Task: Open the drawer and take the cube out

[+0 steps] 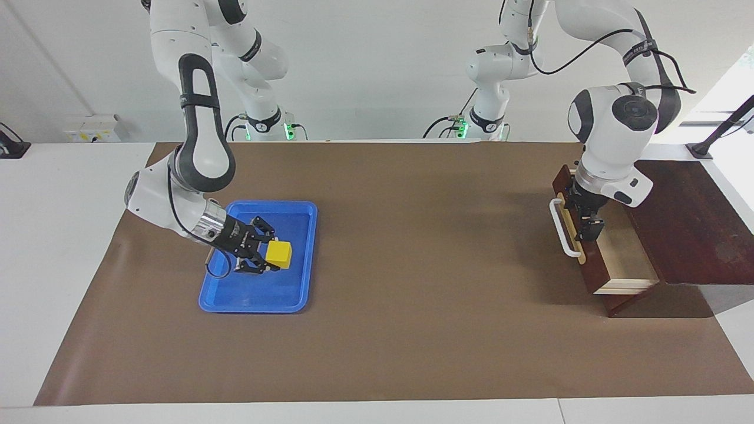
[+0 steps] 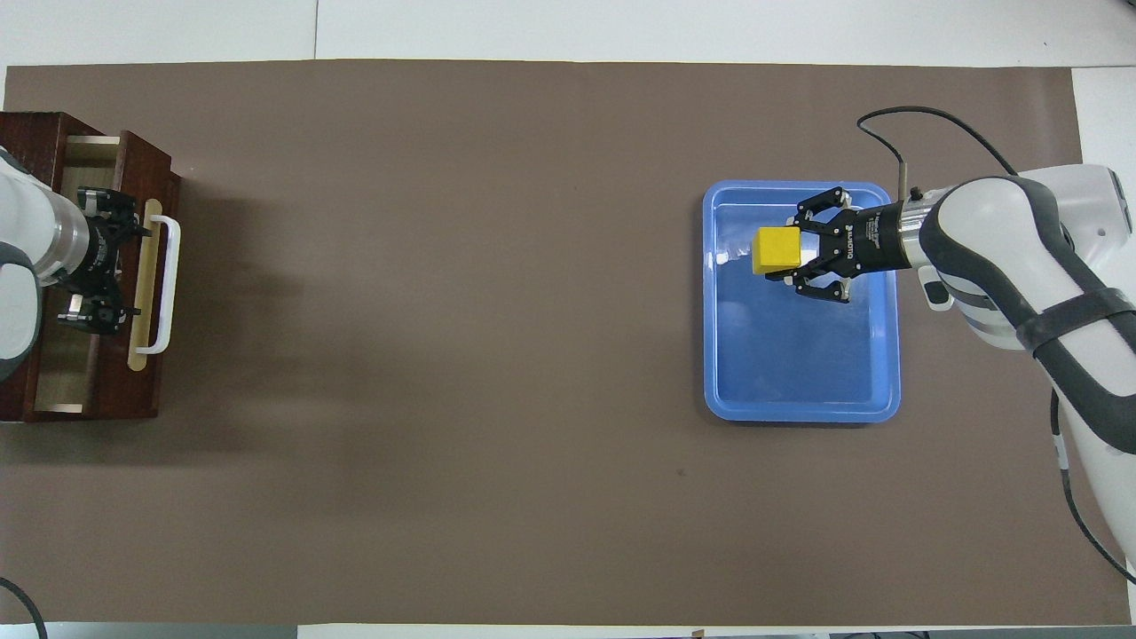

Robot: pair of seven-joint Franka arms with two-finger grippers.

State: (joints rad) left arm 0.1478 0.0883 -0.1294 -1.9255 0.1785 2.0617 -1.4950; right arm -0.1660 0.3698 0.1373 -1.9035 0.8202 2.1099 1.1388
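Both grippers are working: right gripper (image 1: pixel 272 254) fingers are clasping the cube (image 1: pixel 278 254) over the blue tray (image 1: pixel 294 297) for release, while left gripper (image 1: pixel 589 227) fingers, wide open, are reaching inside the pulled-out drawer (image 1: pixel 624 259).

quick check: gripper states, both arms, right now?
Left gripper: over the open drawer, just inside its front; fingers wide open.
Right gripper: over the blue tray, fingers shut on the yellow cube.

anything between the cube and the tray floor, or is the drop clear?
Nothing visible in the way. The right gripper holds the cube over the blue tray, whose floor shows bare beneath it. The left gripper is at the open drawer, at the left arm's end of the table.
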